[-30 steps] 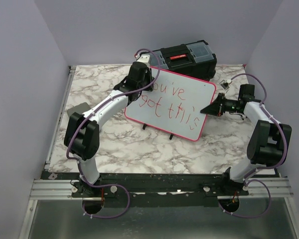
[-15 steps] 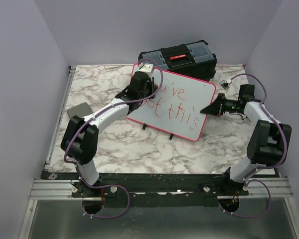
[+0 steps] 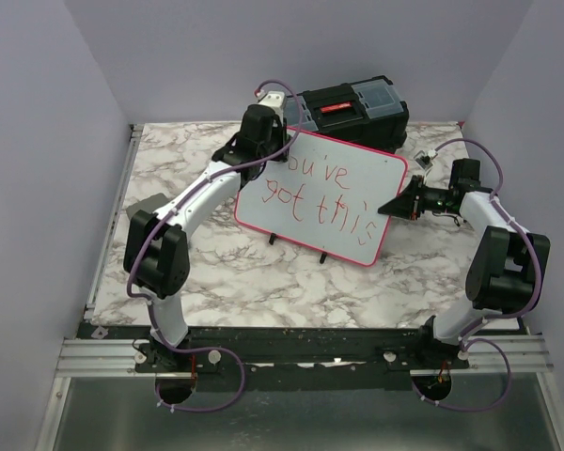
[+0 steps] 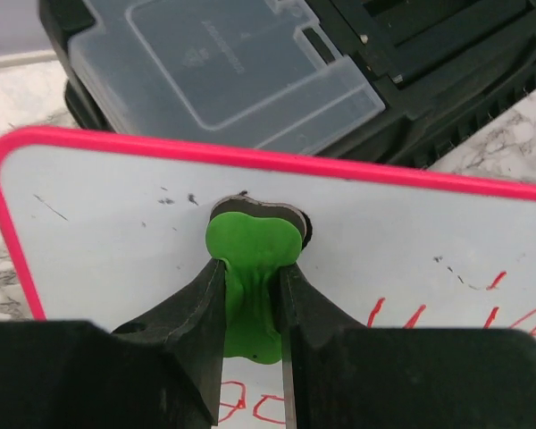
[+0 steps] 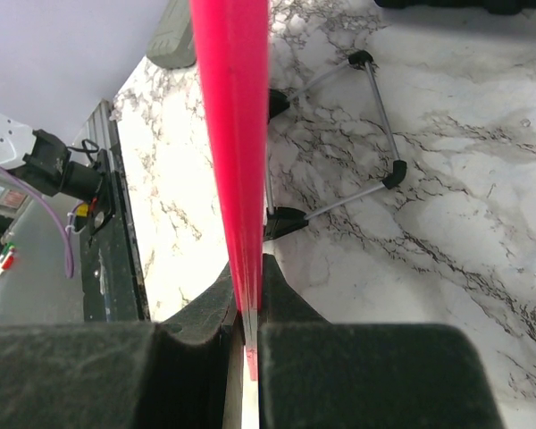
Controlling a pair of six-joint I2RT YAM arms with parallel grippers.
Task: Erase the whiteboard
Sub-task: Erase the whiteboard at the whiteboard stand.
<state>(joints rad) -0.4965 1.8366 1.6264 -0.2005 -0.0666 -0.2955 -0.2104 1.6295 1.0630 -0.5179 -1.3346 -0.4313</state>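
Note:
The whiteboard (image 3: pixel 357 178), white with a pink-red rim, stands tilted on small black feet at mid-table, red handwriting across it. My left gripper (image 3: pixel 266 150) is at the board's top-left corner, shut on a green eraser (image 4: pixel 253 246) whose dark pad presses against the white surface (image 4: pixel 116 214) just under the rim. The left gripper (image 4: pixel 250 268) pinches the eraser's narrow waist. Red strokes show right of and below the eraser. My right gripper (image 3: pixel 392 207) is shut on the board's right edge; the pink rim (image 5: pixel 232 107) runs between its jaws (image 5: pixel 247 268).
A black toolbox (image 3: pixel 352 108) with clear lid compartments (image 4: pixel 250 63) stands right behind the board. A small grey flat pad (image 3: pixel 146 205) lies at the table's left. The board's wire stand legs (image 5: pixel 375 116) rest on the marble top behind it.
The left gripper moved slightly down the board with the eraser, then came back up to the top-left corner. The right gripper and the board have stayed put.

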